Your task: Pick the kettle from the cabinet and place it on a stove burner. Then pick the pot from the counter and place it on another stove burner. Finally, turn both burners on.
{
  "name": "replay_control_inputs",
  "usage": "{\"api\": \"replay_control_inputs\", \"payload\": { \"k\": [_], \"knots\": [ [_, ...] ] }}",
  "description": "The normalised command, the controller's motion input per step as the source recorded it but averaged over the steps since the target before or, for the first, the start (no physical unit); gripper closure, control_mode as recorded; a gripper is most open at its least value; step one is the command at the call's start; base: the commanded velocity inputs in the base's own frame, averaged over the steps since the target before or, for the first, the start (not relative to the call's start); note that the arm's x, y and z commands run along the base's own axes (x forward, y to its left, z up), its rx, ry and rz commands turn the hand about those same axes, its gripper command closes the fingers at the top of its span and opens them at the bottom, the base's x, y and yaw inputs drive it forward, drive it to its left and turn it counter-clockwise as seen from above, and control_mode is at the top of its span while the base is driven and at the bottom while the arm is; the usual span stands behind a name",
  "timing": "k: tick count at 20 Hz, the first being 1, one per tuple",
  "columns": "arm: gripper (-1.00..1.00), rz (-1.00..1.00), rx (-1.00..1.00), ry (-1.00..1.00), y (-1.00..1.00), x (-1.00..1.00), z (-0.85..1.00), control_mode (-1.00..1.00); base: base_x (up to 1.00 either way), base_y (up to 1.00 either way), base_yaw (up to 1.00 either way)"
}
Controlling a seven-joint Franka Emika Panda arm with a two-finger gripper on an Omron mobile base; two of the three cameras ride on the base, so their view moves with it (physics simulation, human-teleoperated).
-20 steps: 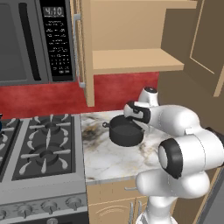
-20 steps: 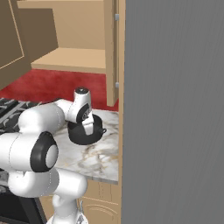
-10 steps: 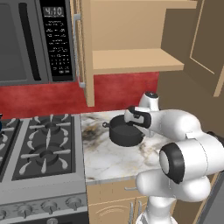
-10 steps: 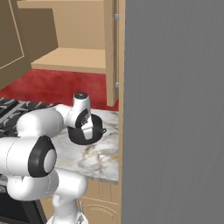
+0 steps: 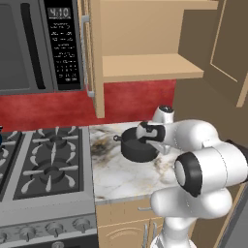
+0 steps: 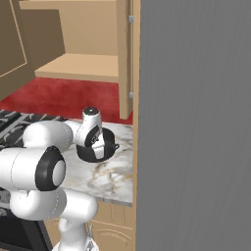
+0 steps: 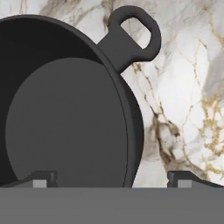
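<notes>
Pot [image 5: 139, 145], squat round dark grey-black w/ small side loop handles, sits on the white-grey marble counter [image 5: 121, 177] w/ brown-black veining, just right of the grey steel range. All places below are given rel. to the pot.

Gripper [image 7: 111, 177] hangs right above the pot's rim on the arm side, jaws spread wide, nothing held. In hand view one finger tip is over the pot's inside, the other over bare marble outside the wall, so the rim wall lies betw. the tips. Prob. lined up that way to pinch the wall itself, since the loop handle [image 7: 133, 33] is small and points away from the hand. Whether the tips touch the pot yet: can't tell.

Stove burners [image 5: 51, 160], round under light grey star-shaped iron grates, lie left of the pot, near, w/ front knobs below them. Light tan wood wall cabinet [image 5: 145, 58] is above & behind the pot, door open, shelf bare as far as visible. A blue sliver shows at the far left edge of left base view, past the burners; maybe the kettle, too little to be sure.

Judgement: step in hand is the pot pick. Next needs a drop so the tips straddle the wall deeper, then close. Risk: pinching one side of a wide pot may let it tilt when lifted.
</notes>
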Motion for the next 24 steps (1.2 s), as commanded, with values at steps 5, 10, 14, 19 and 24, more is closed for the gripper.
{"api": "replay_control_inputs", "payload": {
  "k": [5,10,14,19,24],
  "knots": [
    [-1.00,0.00,0.00,0.00,0.02,0.14,-0.17,-1.00,0.00,0.00,0.00],
    [-1.00,0.00,0.00,0.00,0.00,0.07,-0.11,-1.00,0.00,0.00,0.00],
    [-1.00,0.00,0.00,0.00,0.00,0.05,-0.13,-1.00,0.00,0.00,0.00],
    [-1.00,0.00,0.00,0.00,0.00,0.03,-0.10,-1.00,0.00,0.00,0.00],
    [1.00,0.00,0.00,0.00,0.04,0.00,-0.10,-1.00,0.00,0.00,0.00]
  ]
}}
